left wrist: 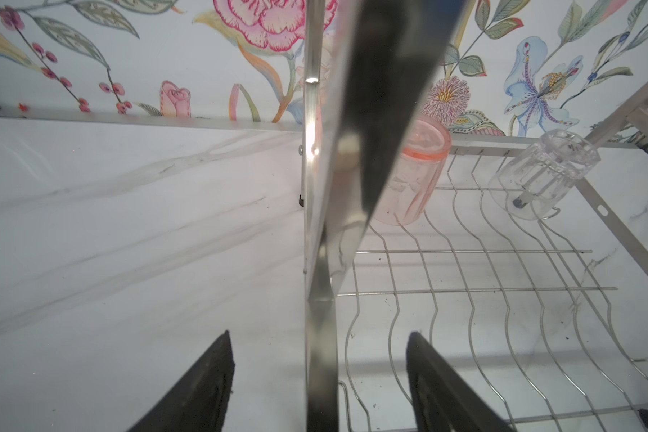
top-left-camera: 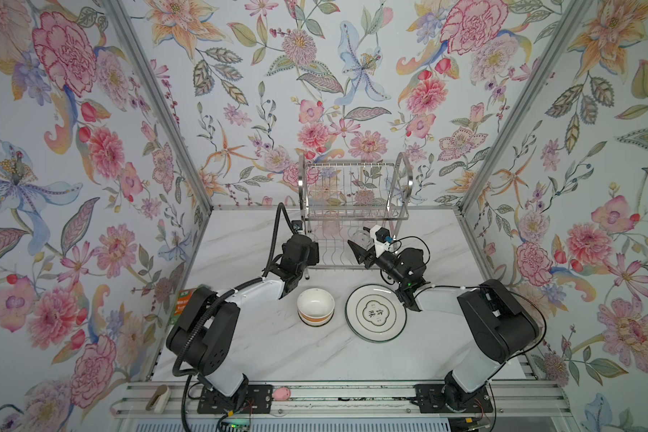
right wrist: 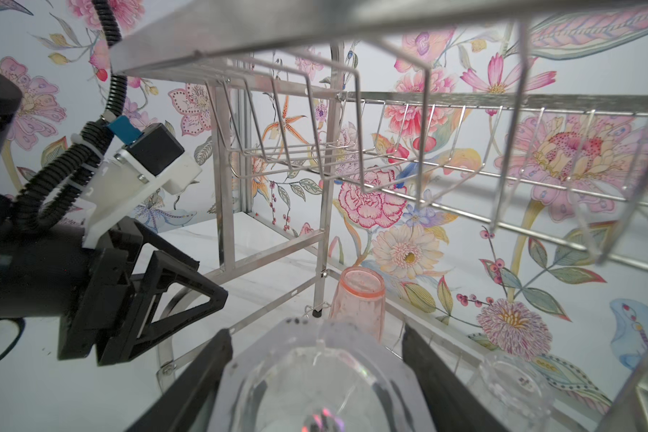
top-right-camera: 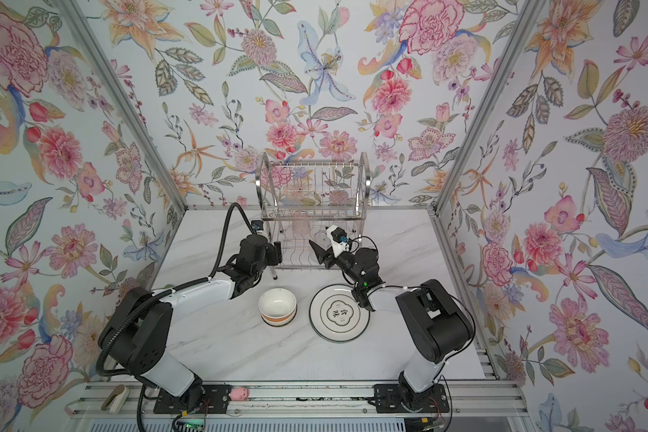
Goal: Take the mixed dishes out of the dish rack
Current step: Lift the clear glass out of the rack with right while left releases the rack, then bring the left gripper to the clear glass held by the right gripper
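One clear tumbler (right wrist: 307, 370) was found clamped between the fingers of the right gripper (right wrist: 317, 333), inside the lower tier of the dish rack (top-left-camera: 352, 216) and beneath its upper shelf (right wrist: 464, 101) (a withdrawal toward the front of the table (top-left-camera: 259, 348) was judged necessary). The left gripper (left wrist: 322, 385) was positioned open, astride the rack's side upright (left wrist: 318, 336); the pink tumbler (left wrist: 416, 175) stood beyond it, nearer that arm.

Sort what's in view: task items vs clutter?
Job: dish rack, pink tumbler, clear tumbler, second clear tumbler, cream bowl, character plate.
Lying about: green-orange packet, small pink object and beige object on front rail.
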`<act>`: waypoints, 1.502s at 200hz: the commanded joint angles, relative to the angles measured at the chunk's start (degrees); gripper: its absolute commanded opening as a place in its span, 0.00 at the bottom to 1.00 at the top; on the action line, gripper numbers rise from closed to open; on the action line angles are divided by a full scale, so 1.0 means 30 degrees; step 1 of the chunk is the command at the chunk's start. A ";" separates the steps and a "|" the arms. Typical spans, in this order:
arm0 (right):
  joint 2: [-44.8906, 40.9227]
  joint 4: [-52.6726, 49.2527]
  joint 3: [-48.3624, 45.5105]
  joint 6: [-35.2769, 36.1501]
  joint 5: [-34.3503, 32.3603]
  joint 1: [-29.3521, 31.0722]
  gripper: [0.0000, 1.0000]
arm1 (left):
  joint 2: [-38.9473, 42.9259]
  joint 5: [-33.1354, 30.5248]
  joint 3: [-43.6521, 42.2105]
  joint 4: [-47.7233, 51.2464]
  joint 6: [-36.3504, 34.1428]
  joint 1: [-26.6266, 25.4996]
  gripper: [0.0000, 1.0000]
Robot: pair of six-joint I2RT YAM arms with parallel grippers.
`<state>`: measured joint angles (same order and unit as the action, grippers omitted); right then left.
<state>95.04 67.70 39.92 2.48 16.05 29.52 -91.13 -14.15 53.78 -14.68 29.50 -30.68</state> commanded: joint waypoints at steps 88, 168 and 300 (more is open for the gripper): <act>-0.8663 -0.6125 -0.3547 -0.9486 -0.2342 0.0400 0.00 | 0.8332 0.4168 -0.6868 -0.6964 -0.5363 0.0133 0.99; -1.0559 -1.0651 -0.3005 -1.9869 -0.1007 -0.1421 0.00 | 0.7578 0.8922 -0.6965 -1.0018 -1.1617 -0.2468 0.99; -1.0822 -1.1026 -0.2812 -2.2900 0.0535 -0.2456 0.00 | 0.0742 1.0675 -0.3163 -1.1817 -1.2749 -0.5441 0.81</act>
<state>63.94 33.12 29.67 -64.75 16.34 22.39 -86.00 18.17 41.47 -45.84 -9.19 -46.15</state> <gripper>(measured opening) 0.686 0.845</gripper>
